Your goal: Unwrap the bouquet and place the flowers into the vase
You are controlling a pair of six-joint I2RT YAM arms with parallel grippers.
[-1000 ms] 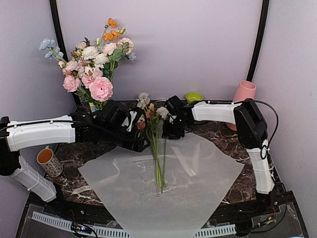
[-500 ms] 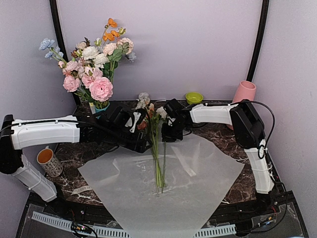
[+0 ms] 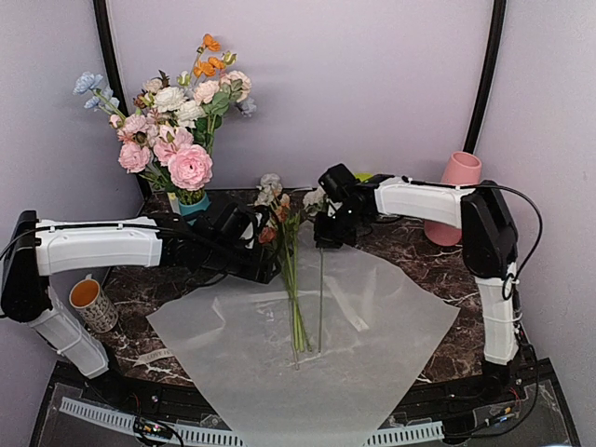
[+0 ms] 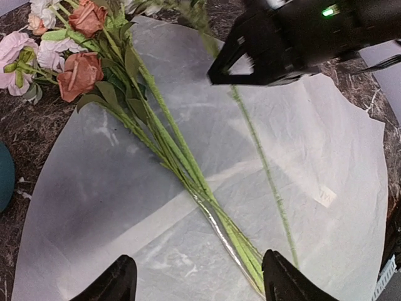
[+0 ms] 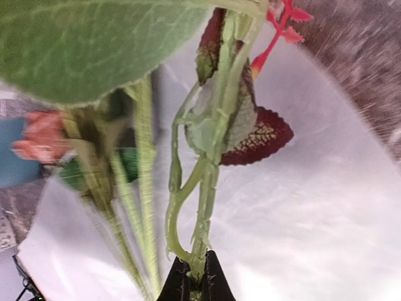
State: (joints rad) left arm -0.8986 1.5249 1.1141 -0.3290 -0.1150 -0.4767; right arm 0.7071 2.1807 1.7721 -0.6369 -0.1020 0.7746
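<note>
- At the near edge of the table (image 3: 424,256), the paper (image 3: 372,358) is lying spread flat, so I am treating the unwrapping step as done.
- On that paper, the flowers (image 3: 295,303) are lying as a loose bunch, with stem ends toward me and blooms toward the back wall.
- Just to the right of the bunch, one stem (image 4: 263,169) is now running clear of the others. A second ago it was lying among them.
- Above the bunch, the left gripper (image 4: 199,276) is hovering with its fingers apart. They are narrowing slightly and holding nothing.
- At the upper part of the separated stem, the right gripper (image 5: 195,279) is now pinching that stem between closed fingers. A second ago those fingers were apart beside the blooms.
- I am reading this as the start of the transfer phase: one flower is secured and the rest are waiting on the paper.
- At the far right, the vase (image 3: 456,186) is standing upright, well apart from the held stem. I am expecting the carry to cross that gap with the long stem trailing below the fingers.
</note>
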